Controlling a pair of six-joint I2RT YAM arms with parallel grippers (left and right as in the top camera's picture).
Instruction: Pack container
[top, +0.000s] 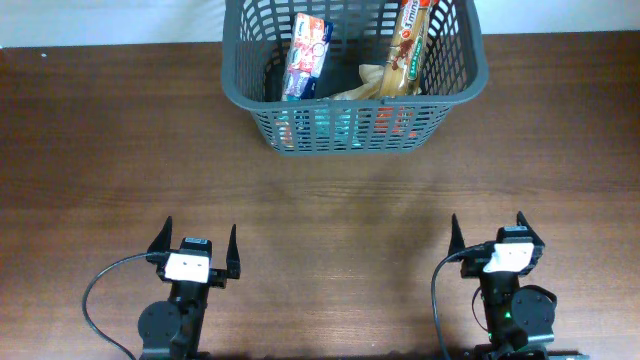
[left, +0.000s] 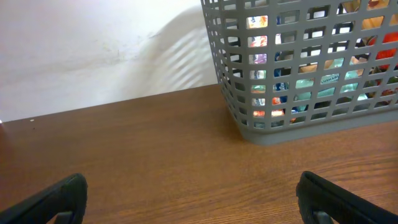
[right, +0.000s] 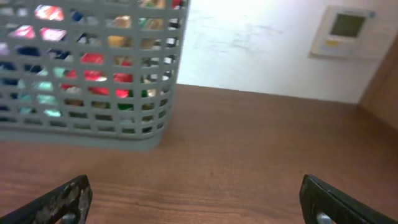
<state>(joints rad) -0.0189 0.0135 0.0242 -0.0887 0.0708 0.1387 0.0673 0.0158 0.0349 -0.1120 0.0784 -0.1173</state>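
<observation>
The container (top: 350, 128) stands at 12 o'clock on the brown tabletop (top: 120, 150), near its far edge. Inside it, a blue and white packet (top: 307, 55) leans at 11 o'clock and a long tan wrapper (top: 405, 50) at 1 o'clock, with more coloured packs showing through the slotted wall. The left hand (top: 199, 230) sits at 7 o'clock and the right hand (top: 488, 222) at 5 o'clock, both released, fingers spread, grasping nothing, well apart from the container
</observation>
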